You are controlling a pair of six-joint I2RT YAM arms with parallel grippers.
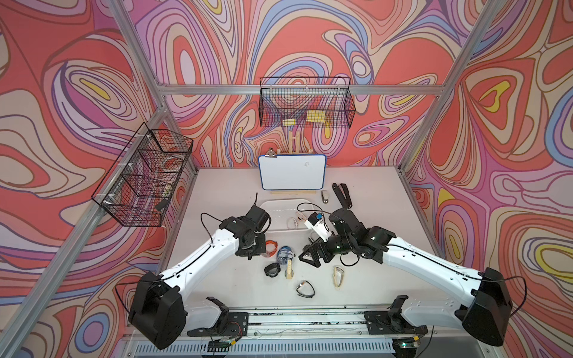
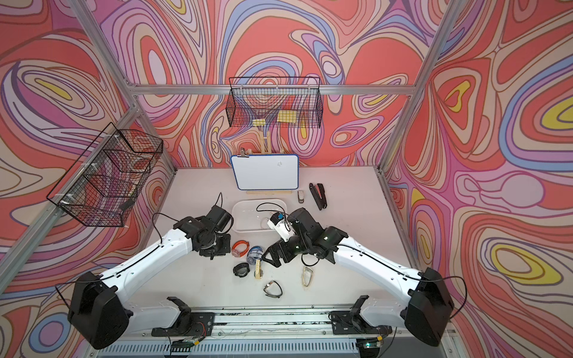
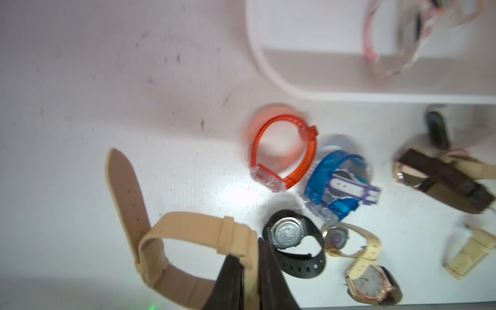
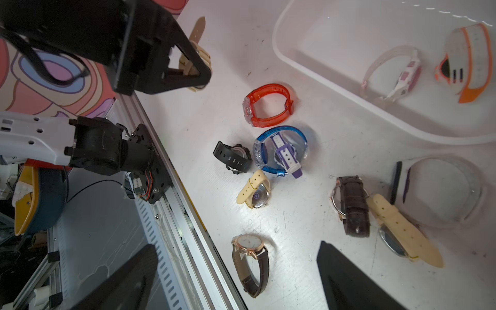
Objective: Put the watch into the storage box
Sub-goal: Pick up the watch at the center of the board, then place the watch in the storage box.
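In the shallow white plastic storage box (image 3: 375, 97): two watches (image 4: 397, 77), many outside. Left gripper (image 3: 248, 252) pinches beige rubber-strap watch (image 3: 188, 228); right gripper (image 4: 236, 245) gapes empty.

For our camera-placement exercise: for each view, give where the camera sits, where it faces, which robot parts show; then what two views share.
Top views: high over the table's front, looking down toward the back wall; left arm, right arm, storage box show.
Left wrist: on the left arm, facing down at the table; left gripper, shut on the tan watch.
Right wrist: on the right arm, facing down; open right gripper and the left gripper show.
Shared: both wrist views show the orange watch.
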